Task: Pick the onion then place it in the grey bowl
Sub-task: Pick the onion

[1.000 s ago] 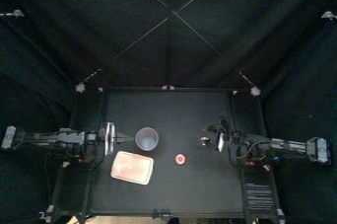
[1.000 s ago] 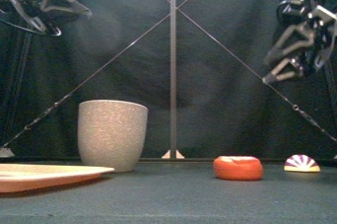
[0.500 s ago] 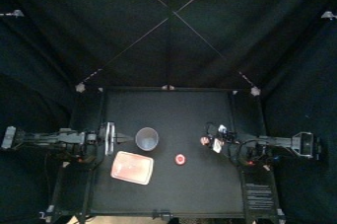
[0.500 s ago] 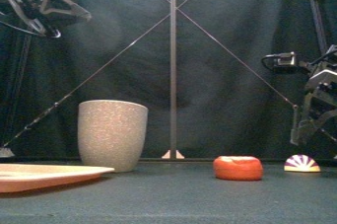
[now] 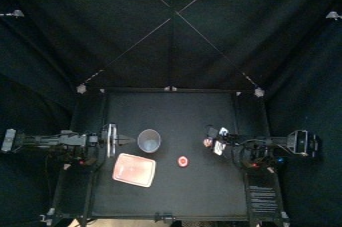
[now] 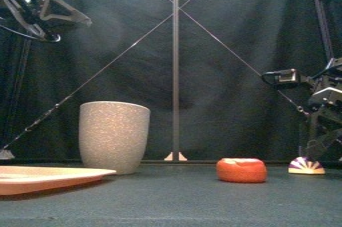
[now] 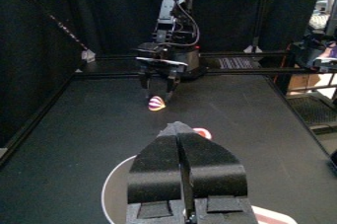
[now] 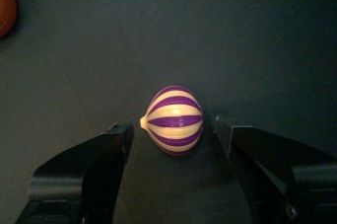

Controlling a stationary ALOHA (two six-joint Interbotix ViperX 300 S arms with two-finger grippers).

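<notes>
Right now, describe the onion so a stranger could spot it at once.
Look on the black table, right half, beneath the right gripper, whose open jaws flank it. The onion is a small bulb striped purple and cream, unlike the plain red toy nearby.

**Left arm** (image 5: 60, 141), **right arm** (image 5: 274, 151): black jointed links with pale grey bands at the joints.
**Left end effector** (image 7: 186, 141): two flat, black, tapered jaws, each with a rectangular recess near its base.
**Right end effector** (image 8: 178, 129): two broad black jaws with rounded, grey-edged tips, mounted below a pale cross-plate (image 7: 166, 58).
</notes>
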